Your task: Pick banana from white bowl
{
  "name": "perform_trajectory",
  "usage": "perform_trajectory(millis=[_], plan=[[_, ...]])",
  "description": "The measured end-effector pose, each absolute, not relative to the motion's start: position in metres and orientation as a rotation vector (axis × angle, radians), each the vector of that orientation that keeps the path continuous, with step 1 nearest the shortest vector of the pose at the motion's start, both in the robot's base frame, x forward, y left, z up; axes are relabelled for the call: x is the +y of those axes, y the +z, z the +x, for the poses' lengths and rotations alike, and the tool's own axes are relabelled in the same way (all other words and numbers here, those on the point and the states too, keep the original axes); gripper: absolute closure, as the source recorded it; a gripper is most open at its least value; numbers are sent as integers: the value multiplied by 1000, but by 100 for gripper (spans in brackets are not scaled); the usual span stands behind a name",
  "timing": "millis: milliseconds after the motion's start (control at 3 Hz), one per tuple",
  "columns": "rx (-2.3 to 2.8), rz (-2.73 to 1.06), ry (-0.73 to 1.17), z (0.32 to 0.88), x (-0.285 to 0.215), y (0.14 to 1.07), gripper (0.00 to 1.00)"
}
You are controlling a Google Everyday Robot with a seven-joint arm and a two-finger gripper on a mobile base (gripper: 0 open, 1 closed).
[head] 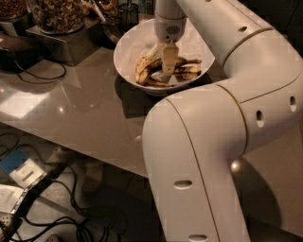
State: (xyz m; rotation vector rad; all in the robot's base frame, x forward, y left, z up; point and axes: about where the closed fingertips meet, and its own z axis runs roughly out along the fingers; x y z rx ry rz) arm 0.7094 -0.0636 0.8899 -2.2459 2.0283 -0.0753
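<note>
The white bowl [130, 40] stands on the grey counter at top centre. Several overripe bananas lie in it. The long, curved, brown-streaked banana [142, 71] lies along the left and front of the pile, and darker ones [189, 72] lie to its right. My gripper [166, 71] reaches straight down into the bowl from the arm's wrist [169, 26]. Its tip is right at the middle of the banana pile, between the curved banana and the darker ones. It hides part of the pile.
Glass jars of nuts [57, 14] stand on a metal stand [66, 45] at the back left, with a black cable [40, 75] on the counter [85, 108]. My arm's large white links [213, 151] fill the right foreground. Cables and boxes [23, 175] lie on the floor below the counter edge.
</note>
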Motion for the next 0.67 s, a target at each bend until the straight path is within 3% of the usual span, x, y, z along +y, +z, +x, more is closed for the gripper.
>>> perform_trajectory(millis=[667], plan=[[2025, -2223, -54, 708, -62, 891, 80]])
